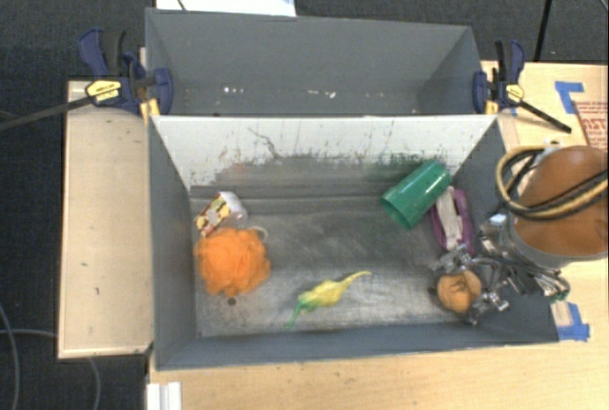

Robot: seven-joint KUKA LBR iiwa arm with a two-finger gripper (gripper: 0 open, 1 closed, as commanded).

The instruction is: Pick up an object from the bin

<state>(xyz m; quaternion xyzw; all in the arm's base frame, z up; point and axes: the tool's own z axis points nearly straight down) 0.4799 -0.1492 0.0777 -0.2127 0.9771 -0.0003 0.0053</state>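
Down beside a brown lump (pixel 453 292) hangs the gripper (pixel 476 296) — clamped or not, unclear.

Fluffy orange pom-pom (pixel 232 263) set at the left, small white-and-yellow toy (pixel 219 211) tucked behind it, yellow-green lizard toy (pixel 328 292) laid at front middle, green cup (pixel 416 193) tipped on its side at back right, purple item (pixel 449 218) lodged beside it.

A small, rounded, brown-orange lump (pixel 456 292) lies on the floor of the bin (pixel 381 251), in its near right corner.
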